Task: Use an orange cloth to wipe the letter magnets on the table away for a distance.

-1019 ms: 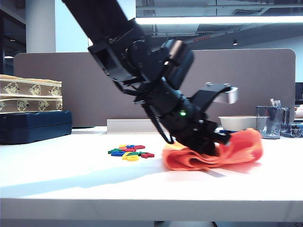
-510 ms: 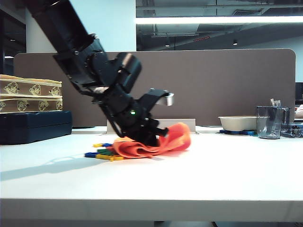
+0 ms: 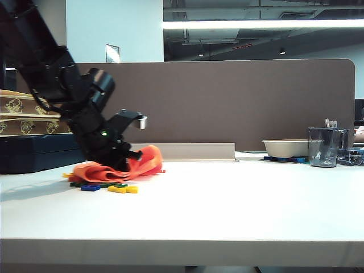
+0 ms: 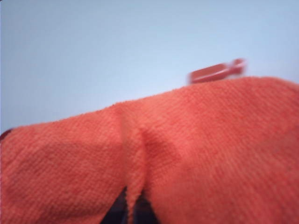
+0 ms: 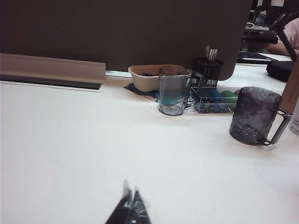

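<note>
The white worktop [image 3: 239,199] carries an orange cloth [image 3: 122,169] lying crumpled towards its left edge, with small coloured letter magnets [image 3: 108,186] on the surface beside the cloth and partly under its front. At the back left corner rests a dark blue case [image 3: 37,151], and a pale strip [image 3: 187,151] runs along the back edge below the divider panel. Towards the back right corner stand a shallow cream bowl [image 3: 285,148], a clear tumbler [image 5: 172,91] just beside it, and a smoky grey cup with a handle [image 5: 254,115] a little nearer the front.
</note>
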Robot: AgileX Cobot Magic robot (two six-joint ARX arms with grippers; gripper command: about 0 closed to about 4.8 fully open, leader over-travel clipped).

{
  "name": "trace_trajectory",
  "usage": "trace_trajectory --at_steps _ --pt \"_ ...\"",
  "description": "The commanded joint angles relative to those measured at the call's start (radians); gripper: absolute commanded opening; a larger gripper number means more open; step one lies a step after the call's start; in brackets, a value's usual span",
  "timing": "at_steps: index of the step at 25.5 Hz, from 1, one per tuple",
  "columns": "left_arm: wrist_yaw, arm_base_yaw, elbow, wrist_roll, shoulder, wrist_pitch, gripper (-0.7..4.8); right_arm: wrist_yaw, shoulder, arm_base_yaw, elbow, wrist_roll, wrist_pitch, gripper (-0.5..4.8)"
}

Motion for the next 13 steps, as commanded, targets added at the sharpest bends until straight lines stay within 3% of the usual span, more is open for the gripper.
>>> trace_trajectory --at_steps 1,7,13 --pt "-0.036 0.048 -0.013 0.003 0.006 -0.097 -0.06 0.001 -0.003 0.000 -0.008 0.001 0.010 -0.05" --pt "-0.025 0.151 -0.013 -0.001 -0.006 -0.103 -0.06 0.001 -0.003 0.000 -0.008 0.001 0.010 -0.05" --pt "0.043 0.145 -0.013 -0.042 -0.087 -0.021 -0.06 0.001 -0.003 0.000 -0.008 0.001 0.010 -0.05"
